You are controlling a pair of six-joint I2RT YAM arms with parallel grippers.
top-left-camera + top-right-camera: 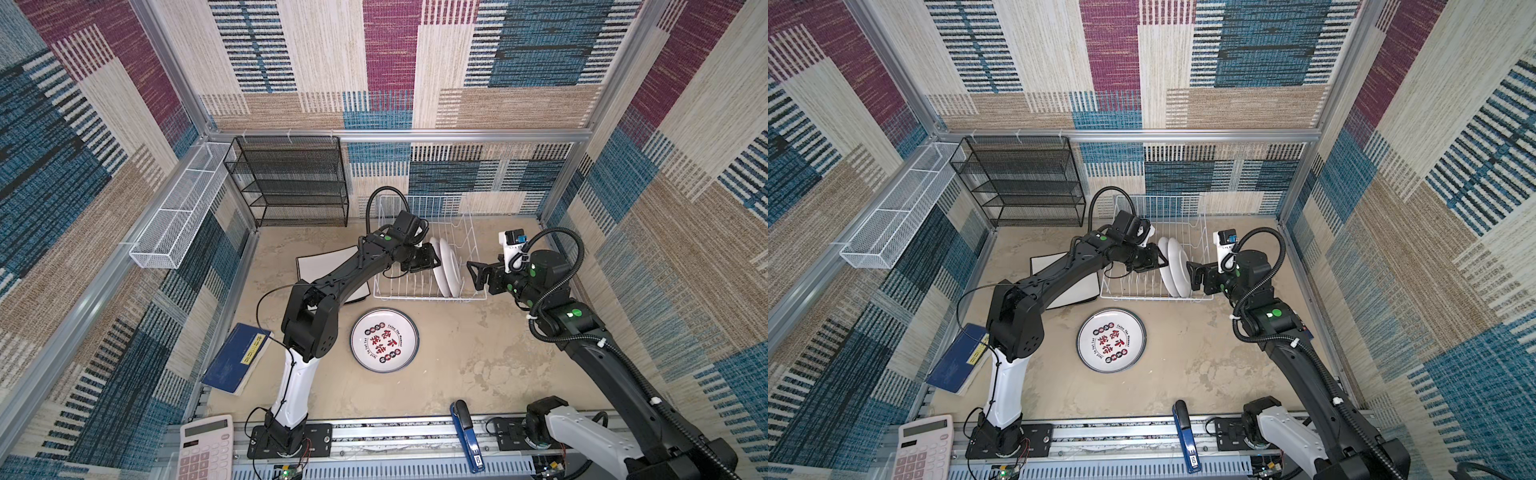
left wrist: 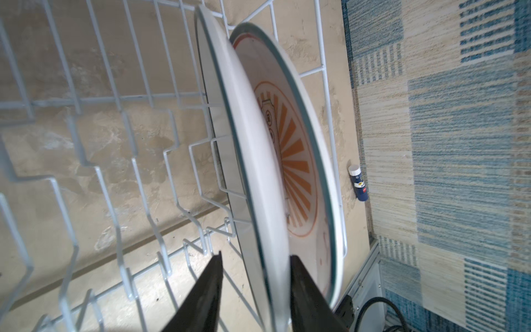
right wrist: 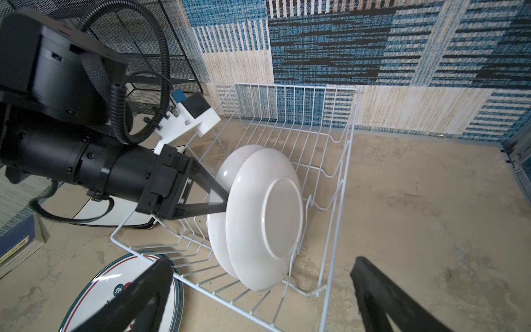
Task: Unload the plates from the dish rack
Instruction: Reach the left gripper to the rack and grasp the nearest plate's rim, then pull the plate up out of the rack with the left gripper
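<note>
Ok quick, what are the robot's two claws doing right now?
Left gripper: partly open, jaws either side of a round plate's rim in the dish rack, not clamped yet.
Right gripper: wide open, holding nothing.

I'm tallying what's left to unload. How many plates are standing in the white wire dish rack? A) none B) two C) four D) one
B: one round white plate and a second round plate right beside it stand upright in the dish rack; the printed plate lies flat on the table outside it.
</note>
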